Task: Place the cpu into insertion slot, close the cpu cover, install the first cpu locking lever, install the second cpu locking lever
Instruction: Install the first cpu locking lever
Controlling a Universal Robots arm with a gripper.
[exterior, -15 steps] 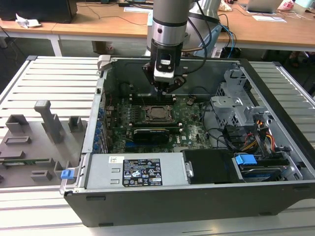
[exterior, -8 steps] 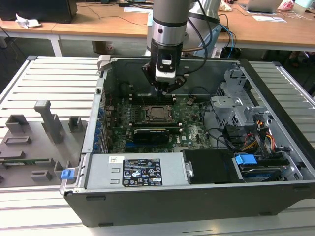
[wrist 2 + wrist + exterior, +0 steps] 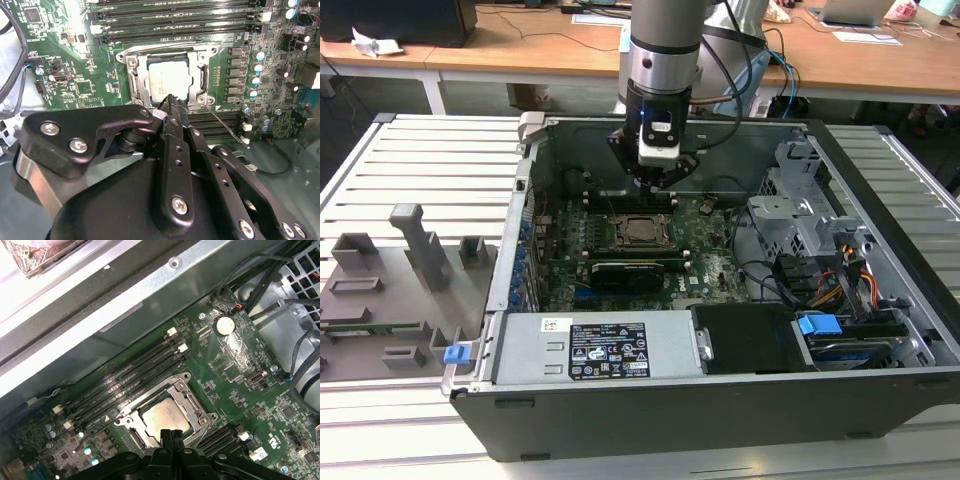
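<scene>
The cpu [image 3: 169, 80] lies flat in the insertion slot [image 3: 638, 230] on the green motherboard, its dull silver top showing in both wrist views [image 3: 165, 417]. The cpu cover [image 3: 136, 82] is down around it as a silver frame [image 3: 194, 401]. A thin wire locking lever [image 3: 227, 127] sticks out slantwise from one corner of the socket. My gripper [image 3: 655, 183] hangs just above the socket's far edge in the exterior view. Its black fingers are shut together with nothing between them [image 3: 171, 434], and the tips hover at the cpu's edge [image 3: 172, 101].
Black memory slots [image 3: 175, 25] run beside the socket. A long black finned card [image 3: 635, 272] lies in front of it, with the power supply [image 3: 600, 350] nearer still. A drive cage [image 3: 800, 210] and cables fill the exterior view's right. The case walls enclose everything.
</scene>
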